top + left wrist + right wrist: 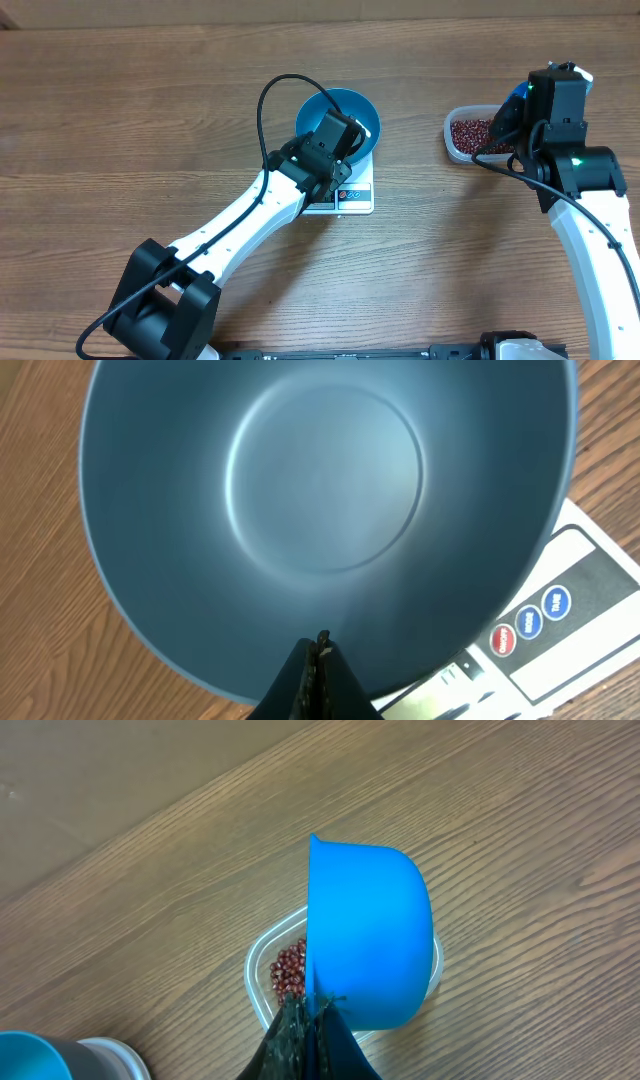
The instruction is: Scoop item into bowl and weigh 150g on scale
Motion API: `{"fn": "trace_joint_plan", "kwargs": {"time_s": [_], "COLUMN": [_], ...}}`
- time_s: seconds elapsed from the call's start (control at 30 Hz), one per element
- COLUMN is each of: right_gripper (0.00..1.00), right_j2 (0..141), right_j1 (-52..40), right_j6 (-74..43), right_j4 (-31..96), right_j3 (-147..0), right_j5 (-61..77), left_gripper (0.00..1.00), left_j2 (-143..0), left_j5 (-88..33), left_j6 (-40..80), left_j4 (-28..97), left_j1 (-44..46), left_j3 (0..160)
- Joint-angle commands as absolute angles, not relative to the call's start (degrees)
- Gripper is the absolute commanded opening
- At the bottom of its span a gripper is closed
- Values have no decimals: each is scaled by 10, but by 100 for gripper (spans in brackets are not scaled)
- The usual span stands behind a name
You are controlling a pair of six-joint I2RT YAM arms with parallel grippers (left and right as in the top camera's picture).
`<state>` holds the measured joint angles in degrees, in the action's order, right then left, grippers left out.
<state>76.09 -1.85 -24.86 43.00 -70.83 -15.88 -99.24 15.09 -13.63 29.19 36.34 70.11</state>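
Observation:
The blue bowl (pixel 340 108) is held empty just over the white scale (pixel 352 198). In the left wrist view the bowl (pixel 320 490) fills the frame, with the scale's (pixel 595 655) button strip at the lower right. My left gripper (pixel 348 138) (pixel 320 652) is shut on the bowl's near rim. My right gripper (pixel 505 125) (pixel 318 1012) is shut on the handle of a small blue scoop (pixel 370 930), held over the clear tub (pixel 256 960). The item, dark red-brown beans (pixel 470 132) (pixel 290 970), lies in that tub.
The clear tub (pixel 450 135) sits on the wooden table to the right of the scale. The left arm (pixel 230 225) stretches from the front edge up to the bowl. The right arm (pixel 590 200) stands along the right side.

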Motion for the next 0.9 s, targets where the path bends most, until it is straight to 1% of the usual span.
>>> {"fn": "trace_joint_plan", "kwargs": {"time_s": [0.0,0.43,0.6,0.87], "right_gripper": [4,4,4,4], "right_j2": [760,760,760,760], "right_j1": [-15,-15,-15,-15], "right_j6": [-254,-254,-255,-255], "right_j4": [425,425,425,425], "right_j3": [-724,-724,-724,-724], "right_j5": [-164,-164,-164,-164], "left_gripper": [4,4,4,4], "left_j2": [-999,-999,-999,-999], "left_j5": [170,173,200,199], "left_j6": [-128,-131,-131,-130], "left_j4": [296,307,316,301], "left_j1": [363,363,363,363], "left_j3": [707,707,707,707]}}
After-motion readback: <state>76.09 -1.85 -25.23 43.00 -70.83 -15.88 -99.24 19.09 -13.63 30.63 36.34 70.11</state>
